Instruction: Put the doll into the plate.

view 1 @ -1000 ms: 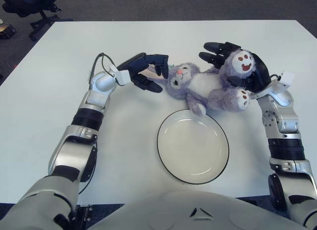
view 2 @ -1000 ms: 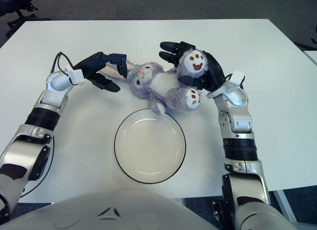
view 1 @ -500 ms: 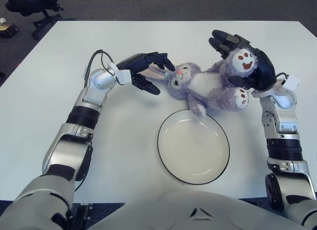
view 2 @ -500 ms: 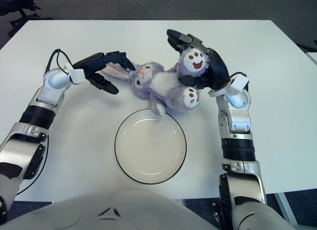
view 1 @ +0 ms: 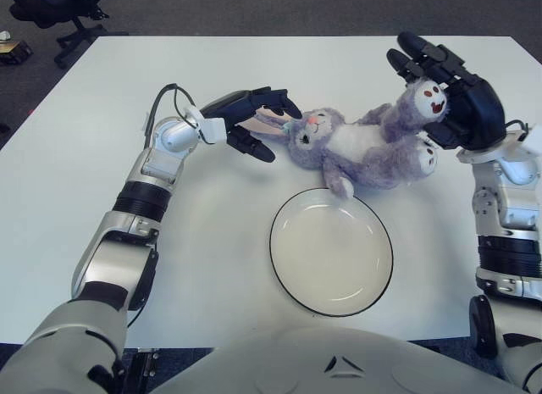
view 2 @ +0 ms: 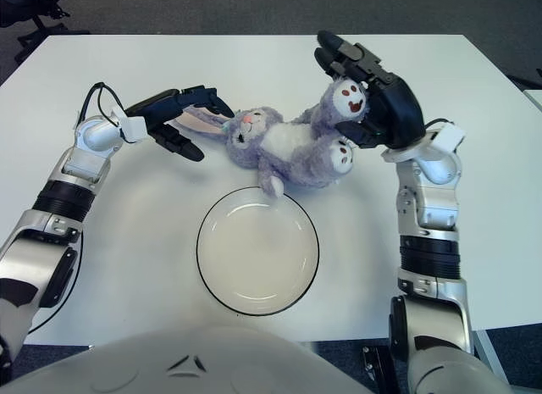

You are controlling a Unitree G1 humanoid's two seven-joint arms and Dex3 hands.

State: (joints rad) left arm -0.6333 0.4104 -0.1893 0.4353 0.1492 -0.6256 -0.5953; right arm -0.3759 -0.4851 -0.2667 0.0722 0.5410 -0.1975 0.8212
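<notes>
In the left eye view, you see the purple plush rabbit doll with a white belly (view 1: 360, 146) lying on its back across the white tabletop (view 1: 76, 182), just behind the round white plate with a dark rim (view 1: 283, 271). One of its paws reaches down to the plate's far rim; the rest of the doll is outside the plate. Your black left hand (view 1: 246, 121) is at the doll's head end, its fingers part open beside the long ears. Your black right hand (view 1: 457, 97) is at the foot end: its palm is against the upper foot, the one with the brown paw print, and its fingers stretch out behind that foot. The lower foot sits just beneath the hand. The upper leg is tilted up off the table toward the hand.

In the right eye view, you get the same layout: the left hand (view 2: 174, 114) part open beside the doll's (view 2: 284, 148) ears, the right hand (view 2: 381, 93) wrapped on the upper foot, thumb in front and fingers extended behind. The plate (view 2: 212, 271) lies near the table's (view 2: 127, 241) front edge, between your two arms.
</notes>
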